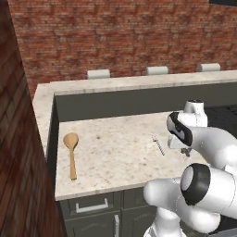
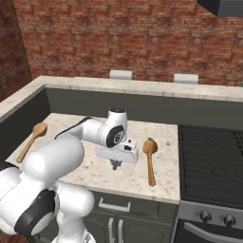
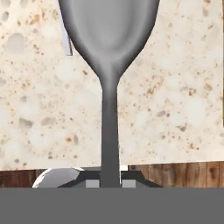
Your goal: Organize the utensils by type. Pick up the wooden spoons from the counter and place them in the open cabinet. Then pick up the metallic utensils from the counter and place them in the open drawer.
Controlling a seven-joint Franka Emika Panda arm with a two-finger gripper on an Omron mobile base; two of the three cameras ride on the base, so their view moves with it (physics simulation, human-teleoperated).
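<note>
On the surface (image 1: pixel 115 157), one wooden spoon (image 1: pixel 71 153) lies near the left end, bowl toward the back ledge (image 1: pixel 139 82). The fork (image 1: pixel 159 145) lies further right, just left of the arm. The tool (image 2: pixel 115 164) hangs over the middle of the surface with the metal spoon (image 3: pixel 109 52) in its grip. A second wooden spoon (image 2: pixel 150 158) lies to its right, near the stove (image 2: pixel 213 161). Drawers sit below the front edge.

Both base views look forward and down from behind, left and right, sharing the speckled surface (image 1: pixel 115 152); the hand view stares down at it, close.
</note>
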